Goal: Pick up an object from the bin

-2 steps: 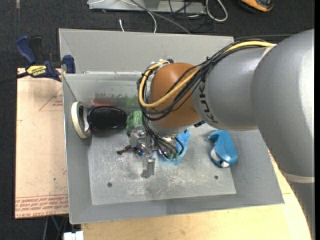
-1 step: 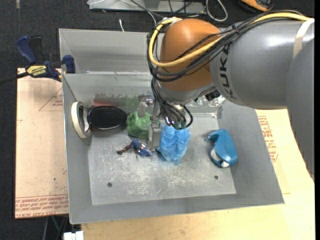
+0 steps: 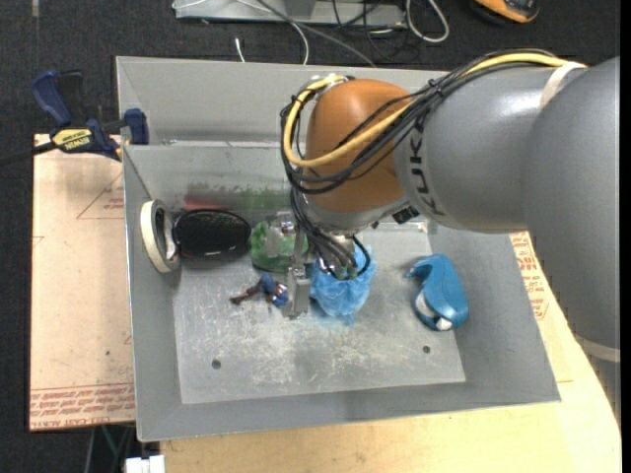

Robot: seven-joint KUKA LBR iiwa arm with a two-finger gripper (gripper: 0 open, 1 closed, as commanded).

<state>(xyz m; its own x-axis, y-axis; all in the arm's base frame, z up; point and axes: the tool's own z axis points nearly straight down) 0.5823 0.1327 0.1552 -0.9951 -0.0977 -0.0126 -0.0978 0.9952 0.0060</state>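
My gripper point(image 3: 299, 282) hangs low in the middle of the bin, under the orange wrist cover. It sits between a green object point(image 3: 266, 244) on its left and a crumpled blue bag-like thing point(image 3: 343, 292) on its right, touching or nearly touching both. A small dark blue and brown piece point(image 3: 256, 292) lies just left of the gripper's tip on the bin floor. I cannot tell whether anything is held.
A black oval object point(image 3: 210, 235) and a cream tape roll point(image 3: 153, 235) on edge lie at the bin's left wall. A blue and white dispenser-shaped thing point(image 3: 439, 292) lies to the right. The arm covers the bin's back right.
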